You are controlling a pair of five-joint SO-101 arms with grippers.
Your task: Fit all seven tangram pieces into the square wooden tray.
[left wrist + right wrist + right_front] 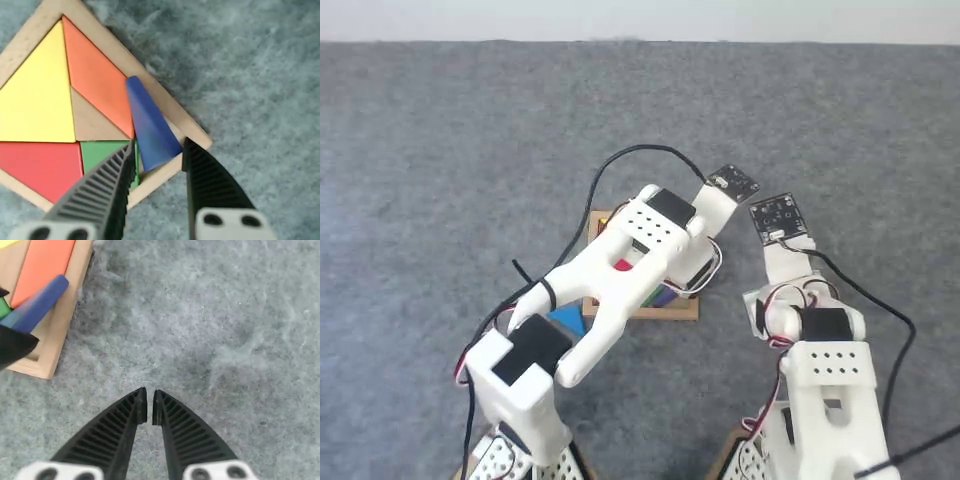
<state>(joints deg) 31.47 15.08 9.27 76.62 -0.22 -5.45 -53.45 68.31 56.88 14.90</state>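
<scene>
Blue is the colour in play: the left gripper [159,145] is clamped on a dark blue tangram piece [150,120], its ribbed fingers [112,185] pressing either side of the piece's lower end. We see the piece standing on edge and tilted, crossing the rim of the square wooden tray [107,47] just beside the orange parallelogram [97,75].

Inside the tray a large yellow triangle [35,95], the orange parallelogram, a red piece [40,165] and a green piece [102,152] lie flat around a bare triangular patch of tray floor [95,122].

From above, the tray sits mid-table on grey carpet [440,150], and the left arm [610,290] crosses it from 7 o'clock. A lighter blue piece [566,322] shows under that arm at 8 o'clock of the tray; whether it touches the rim we cannot tell.

The right arm [825,370] rises along the tray's 3 o'clock side, apart from it. The right gripper [150,407] hovers over carpet, its fingertips drawn together with just a sliver between them.
</scene>
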